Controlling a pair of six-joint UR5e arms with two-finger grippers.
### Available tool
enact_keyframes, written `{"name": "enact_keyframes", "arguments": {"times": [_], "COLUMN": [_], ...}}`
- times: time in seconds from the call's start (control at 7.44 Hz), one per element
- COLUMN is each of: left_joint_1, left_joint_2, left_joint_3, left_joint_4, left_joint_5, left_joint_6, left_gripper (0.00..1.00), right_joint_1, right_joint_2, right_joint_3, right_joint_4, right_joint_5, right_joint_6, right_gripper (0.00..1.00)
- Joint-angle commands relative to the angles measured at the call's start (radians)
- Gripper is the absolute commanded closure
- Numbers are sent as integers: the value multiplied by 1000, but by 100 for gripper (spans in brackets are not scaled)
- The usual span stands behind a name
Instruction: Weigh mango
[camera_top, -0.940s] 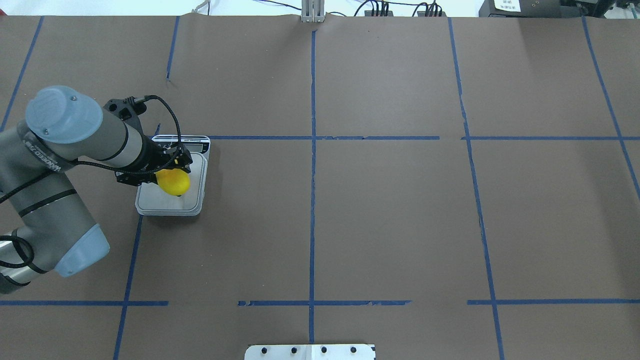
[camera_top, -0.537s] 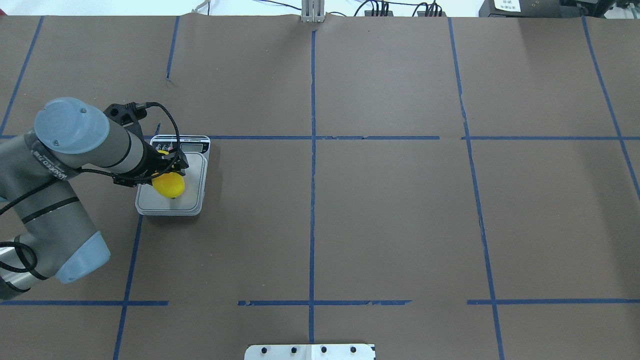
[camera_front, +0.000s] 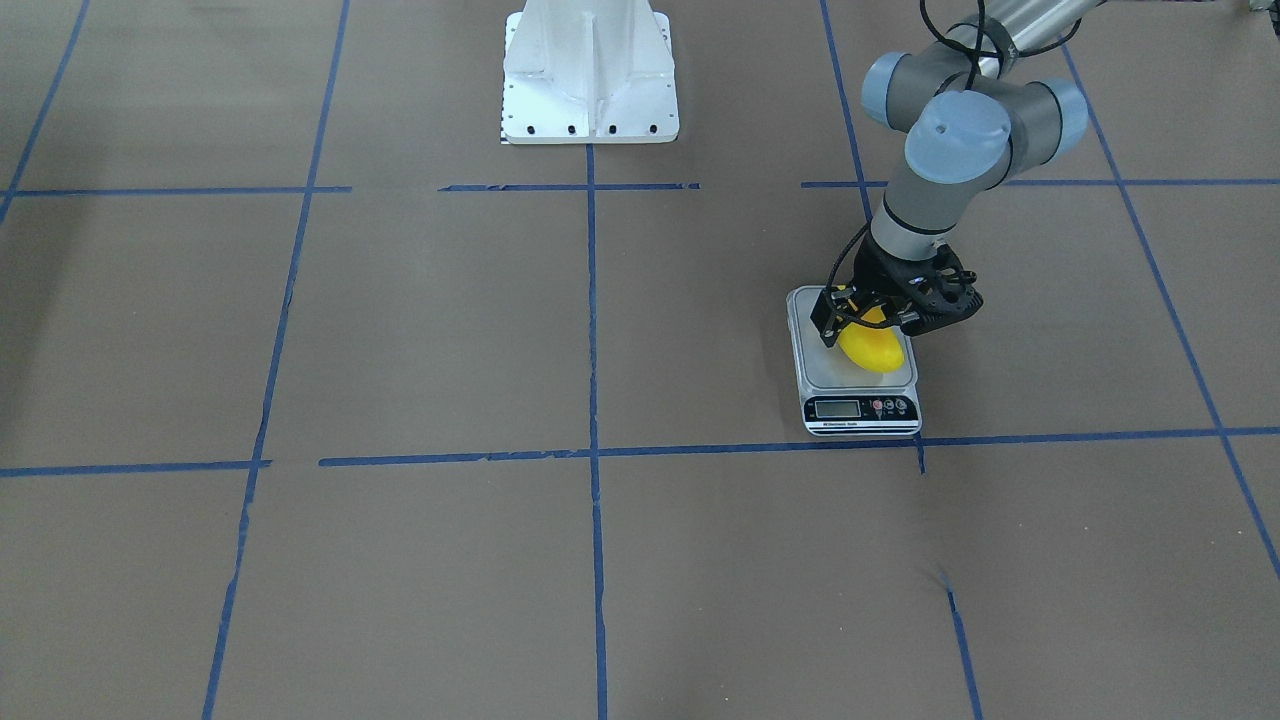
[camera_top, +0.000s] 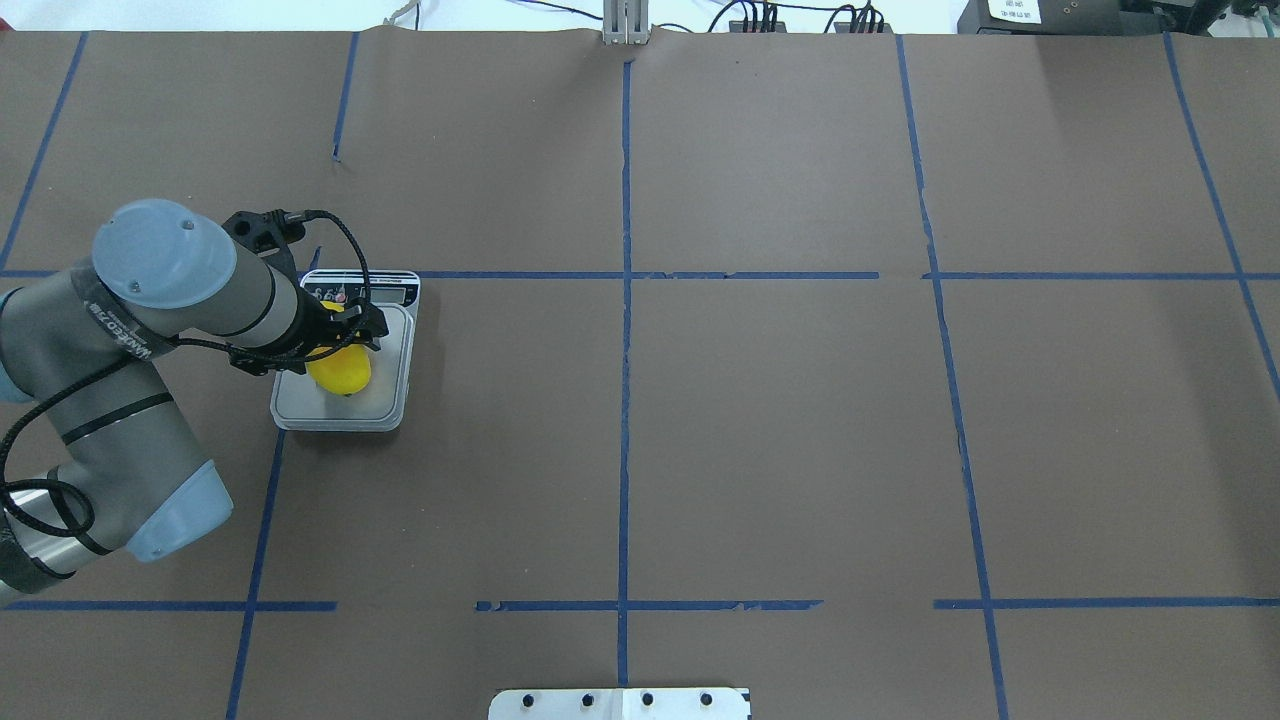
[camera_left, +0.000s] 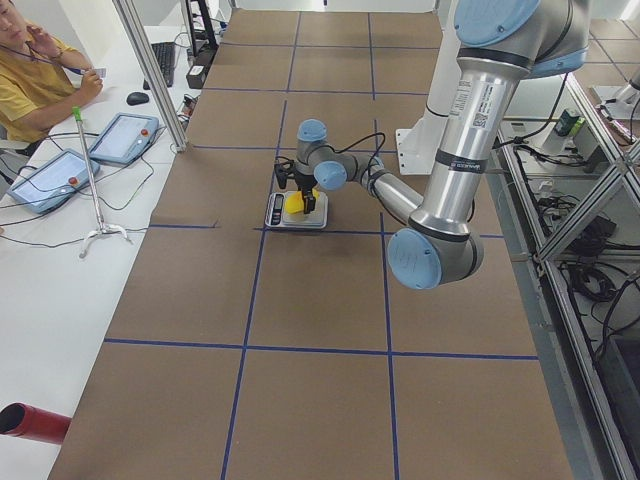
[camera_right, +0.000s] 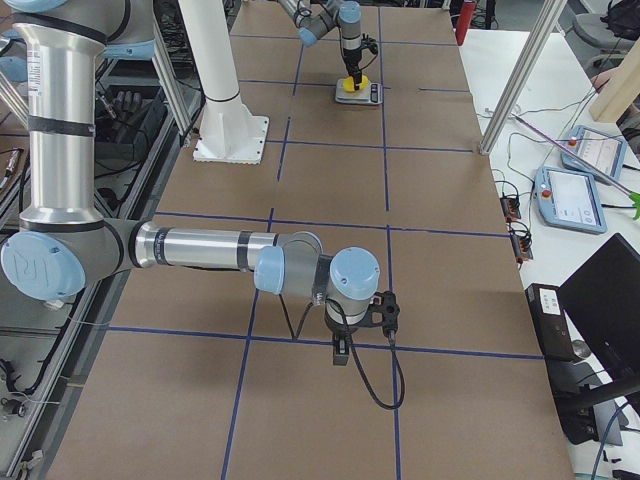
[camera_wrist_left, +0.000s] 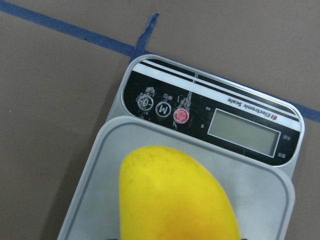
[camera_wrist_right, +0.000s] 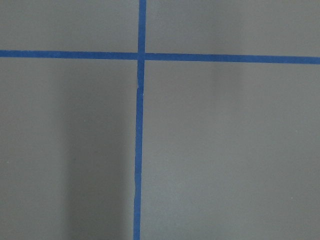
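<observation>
The mango, glossy yellow, is over the platform of the grey digital scale at the table's left. My left gripper is opening at the mango's upper end from above. In the front view the mango sits low on the scale, under the gripper; I cannot tell if it rests on the platform. The left wrist view shows the mango above the platform and the blank display. My right gripper shows only in the right side view, pointing down at bare table; I cannot tell its state.
The table is brown paper with a blue tape grid. The robot's white base stands at the robot's side of the table. Operators' tablets and cables lie on a white bench beyond the far edge.
The left arm has carried the mango a little left and lower over the scale's platform. The grip on the mango is loosening.
</observation>
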Motion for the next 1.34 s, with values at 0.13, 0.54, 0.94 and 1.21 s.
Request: {"name": "enact_keyframes", "arguments": {"times": [0.13,0.54,0.94,1.21], "left_joint_1": [-142,-465,-892,-964], "left_joint_2": [72,268,295,240], "left_joint_3": [-137,-101,190,271], "left_joint_4": [17,6,17,155], "left_joint_5": [-8,-246,-413,-413], "left_joint_6": [184,810,1423,1546], "left_gripper": [0,0,0,0], "right_joint_1": [0,0,0,0], "right_joint_2": [0,0,0,0], "right_joint_3": [0,0,0,0], "right_joint_4": [0,0,0,0], "right_joint_5": [0,0,0,0], "right_joint_6": [0,0,0,0], "right_gripper": [0,0,0,0]}}
